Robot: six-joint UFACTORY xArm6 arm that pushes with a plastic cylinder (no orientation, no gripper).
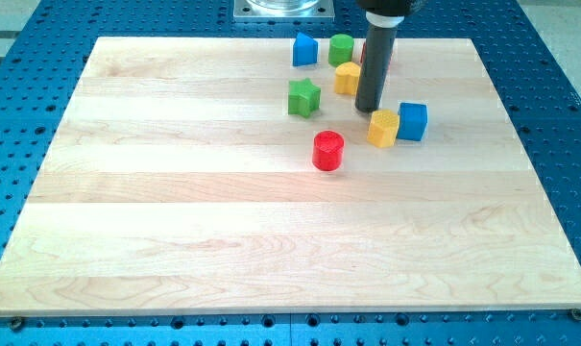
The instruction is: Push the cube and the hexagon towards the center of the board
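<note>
With no pincer in view, my tip (369, 107) rests just above-left of the touching yellow hexagon (383, 128) and blue cube (413, 121), at the counter's (175, 240) upper right.

dark rod upright, my tip (369, 108) down

There are no words, numbers, labels or signs to read anywhere. The wooden board (175, 240), the coloured blocks and the blue table (559, 115) all look plain.
</note>
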